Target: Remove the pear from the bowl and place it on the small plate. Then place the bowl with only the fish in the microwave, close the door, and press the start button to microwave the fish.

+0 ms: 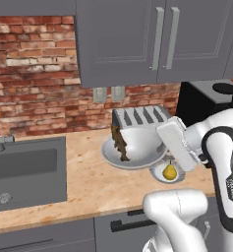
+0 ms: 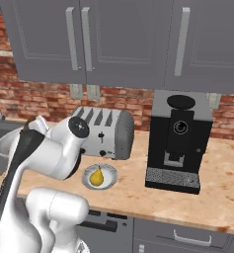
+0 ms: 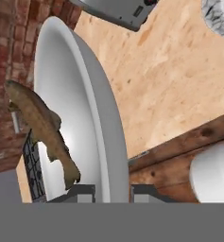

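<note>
- Currently, we find the pear (image 1: 169,172) already resting on the small plate (image 1: 159,172), at the lower right of centre in the left base view; the right base view shows the same fruit on that plate, just in front of the toaster (image 2: 106,131).
- We judge the first step complete and the second in hand: moving the bowl (image 1: 140,142) to the microwave.
- The gripper (image 3: 112,193), at the bottom edge of the hand view, has its fingers pinched on the bowl's rim, one tip either side of the wall.
- The bowl sits mid-frame in the left base view, only slightly tilted, apparently raised off the counter (image 1: 88,182).
- The fish (image 3: 40,127) lies against the bowl's inner face, at the left of the hand view, its tail near the fingers.
- We judge a risk: if the bowl tips, the fish could slide out.
- Next, in our view, the bowl wants carrying to the microwave cavity; we cannot tell where the microwave stands.
</note>
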